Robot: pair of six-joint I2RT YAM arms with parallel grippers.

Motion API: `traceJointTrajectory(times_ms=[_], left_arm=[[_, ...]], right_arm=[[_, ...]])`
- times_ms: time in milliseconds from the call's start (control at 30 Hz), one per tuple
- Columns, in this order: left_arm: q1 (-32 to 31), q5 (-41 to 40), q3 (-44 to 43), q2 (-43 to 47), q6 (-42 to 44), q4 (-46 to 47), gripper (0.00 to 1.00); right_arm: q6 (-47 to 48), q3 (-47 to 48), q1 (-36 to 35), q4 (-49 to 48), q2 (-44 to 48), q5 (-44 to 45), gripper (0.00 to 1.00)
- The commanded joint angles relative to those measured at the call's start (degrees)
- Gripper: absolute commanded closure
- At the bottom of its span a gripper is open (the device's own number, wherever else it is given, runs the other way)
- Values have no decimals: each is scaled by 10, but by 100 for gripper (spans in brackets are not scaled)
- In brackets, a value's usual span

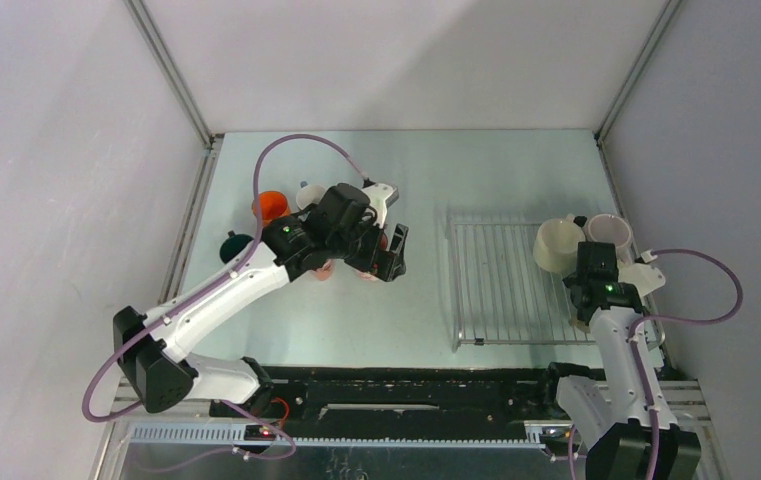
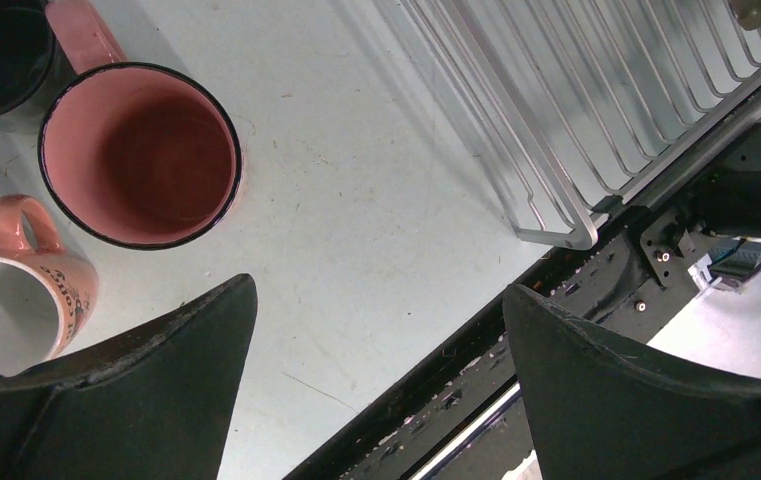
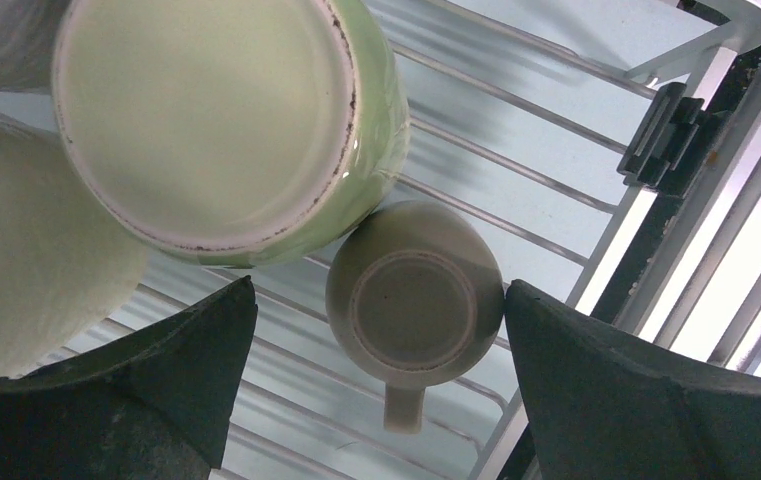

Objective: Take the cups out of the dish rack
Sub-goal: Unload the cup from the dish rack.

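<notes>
Grippers both gaped wide, holding nothing: the left gripper [image 2: 376,292] hung over the desk [image 2: 376,180] beside an upright pink mug [image 2: 141,155], left of the dish rack [image 1: 501,280]. The right gripper [image 3: 378,288] hung above an upturned beige mug [image 3: 414,300] at the rack's right end, beside a pale green mug [image 3: 226,120].

Pale table [image 1: 376,320], wire dish rack [image 1: 501,280] at right, orange cup [image 1: 274,206], teal cup [image 1: 236,244], pink cup [image 2: 141,155] at left

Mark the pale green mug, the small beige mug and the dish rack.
pale green mug [image 3: 206,120]: right wrist view, on its upturned base.
small beige mug [image 3: 414,300]: right wrist view, on its upturned base.
dish rack [image 1: 501,285]: top external view, on bare bars near its middle.
</notes>
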State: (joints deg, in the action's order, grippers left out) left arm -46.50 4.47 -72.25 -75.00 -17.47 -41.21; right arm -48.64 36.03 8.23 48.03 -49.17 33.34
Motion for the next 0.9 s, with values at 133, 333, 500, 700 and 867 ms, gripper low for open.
traceJointTrajectory(times_ms=[133,333,500,700,867], left_arm=[[-4,-1,-43,2,10,4,0],[-5,-2,-40,4,9,5,0],[-5,-2,-40,2,12,6,0],[-5,-4,-42,1,11,5,0],[-4,-8,-40,7,10,5,0]], right_arm=[[9,-7,4,-29,-5,1,0],[4,-7,5,-37,-26,5,0],[-1,-7,5,-33,-24,12,7],[-16,-6,5,-13,-13,20,35],[-27,-2,5,5,2,11,57]])
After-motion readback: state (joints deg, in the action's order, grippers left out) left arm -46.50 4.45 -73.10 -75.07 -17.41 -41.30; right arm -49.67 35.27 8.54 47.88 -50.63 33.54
